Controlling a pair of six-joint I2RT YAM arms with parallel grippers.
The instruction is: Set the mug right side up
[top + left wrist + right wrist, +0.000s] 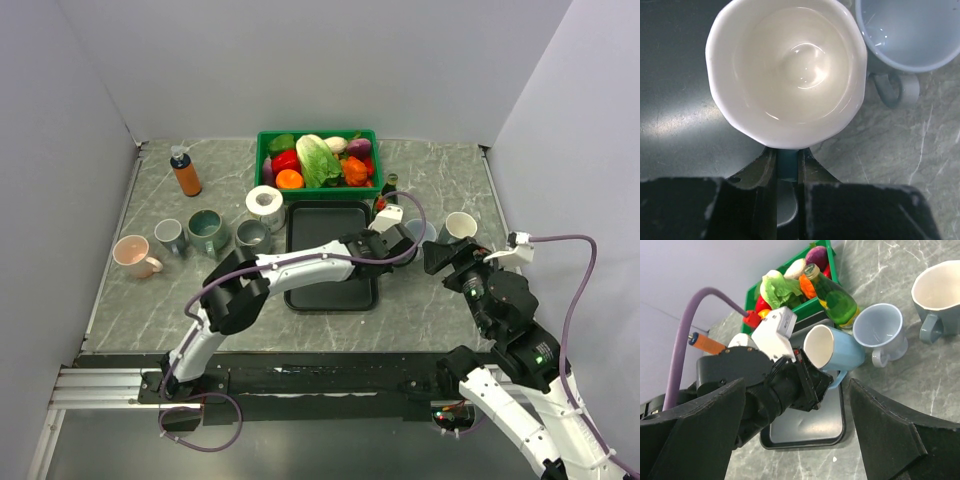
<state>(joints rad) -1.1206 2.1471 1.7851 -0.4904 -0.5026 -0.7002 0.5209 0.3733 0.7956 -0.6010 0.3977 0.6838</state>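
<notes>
A light blue mug [842, 352] with a white inside is held in the air over the right edge of the black tray [810, 427]. It is tilted on its side, mouth towards the left arm. My left gripper [787, 160] is shut on its handle; the left wrist view looks straight into the mug's opening [790, 65]. In the top view the left gripper [392, 243] hides most of the mug. My right gripper [440, 255] is open and empty, just right of the mug; in its own view the right gripper [797, 390] has its jaws wide apart.
A pale blue mug [880, 330] and a grey mug [940, 295] stand upright right of the tray, next to a green bottle [837, 300]. A green basket of vegetables [318, 160] is behind the tray. Several mugs [207, 230], a tape roll [265, 200] and an orange bottle [185, 172] stand at left.
</notes>
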